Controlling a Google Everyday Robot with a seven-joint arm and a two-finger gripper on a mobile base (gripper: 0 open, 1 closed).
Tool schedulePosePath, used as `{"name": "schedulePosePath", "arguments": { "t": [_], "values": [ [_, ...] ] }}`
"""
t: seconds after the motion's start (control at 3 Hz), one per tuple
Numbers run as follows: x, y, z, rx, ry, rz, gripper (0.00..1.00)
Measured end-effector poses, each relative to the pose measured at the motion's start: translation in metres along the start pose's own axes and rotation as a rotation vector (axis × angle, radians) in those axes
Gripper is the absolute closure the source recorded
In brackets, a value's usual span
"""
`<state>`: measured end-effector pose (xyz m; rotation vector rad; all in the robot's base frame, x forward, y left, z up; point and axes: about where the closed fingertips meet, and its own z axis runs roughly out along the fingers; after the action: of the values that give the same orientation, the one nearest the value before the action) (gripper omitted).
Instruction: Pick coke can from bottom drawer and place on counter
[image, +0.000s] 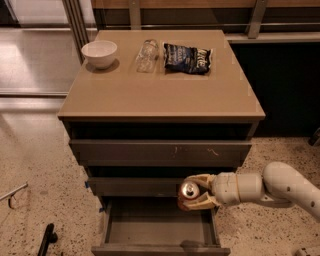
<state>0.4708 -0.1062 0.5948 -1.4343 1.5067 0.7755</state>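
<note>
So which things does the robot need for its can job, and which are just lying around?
For the job: coke can, held by the end effector above the open bottom drawer; counter.
Just lying about: white bowl, clear bottle, chip bag.

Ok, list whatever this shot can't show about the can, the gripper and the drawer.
Camera view:
- coke can: lettering and most of its body hidden by the gripper clamped around it.
- bottom drawer: front face cut off by the bottom edge.
- arm: cut off by the right edge.
</note>
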Motion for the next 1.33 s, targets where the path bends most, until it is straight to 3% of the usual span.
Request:
{"name": "schedulePosePath", "arguments": {
  "t": [0.33, 0.67, 1.0, 1.33],
  "values": [
    [0.0, 0.0, 0.0, 0.0, 0.0, 0.0, 1.0],
    [-0.026, -0.006, -0.018, 0.01, 0.016, 0.034, 1.0],
    [-0.106, -0.015, -0.058, 0.01, 0.012, 0.065, 1.0],
    [-0.223, -0.02, -0.111, -0.035, 0.044, 0.026, 1.0]
  ]
}}
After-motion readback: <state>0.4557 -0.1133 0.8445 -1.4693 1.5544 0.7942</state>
